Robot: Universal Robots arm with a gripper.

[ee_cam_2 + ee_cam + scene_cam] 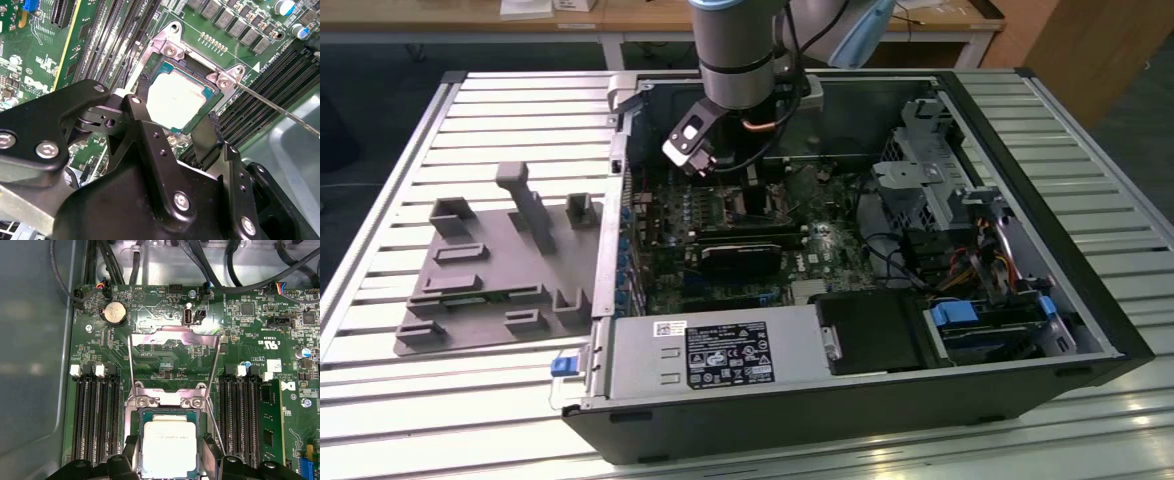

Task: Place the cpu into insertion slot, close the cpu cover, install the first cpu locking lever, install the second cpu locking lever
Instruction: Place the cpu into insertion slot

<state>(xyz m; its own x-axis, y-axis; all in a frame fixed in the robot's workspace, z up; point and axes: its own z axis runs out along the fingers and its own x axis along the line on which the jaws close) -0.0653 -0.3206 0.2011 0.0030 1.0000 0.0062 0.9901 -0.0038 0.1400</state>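
Though cover [174,340] open, claw [170,452] astride cpu [169,440]

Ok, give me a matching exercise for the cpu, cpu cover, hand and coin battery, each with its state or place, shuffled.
1. cpu
2. cpu cover
3. hand
4. coin battery

A. flipped open, off the socket
B. open, one finger on each side of the chip
C. round and silvery, on the green board
D. lying in the socket

Pairs: 1-D, 2-A, 3-B, 4-C.
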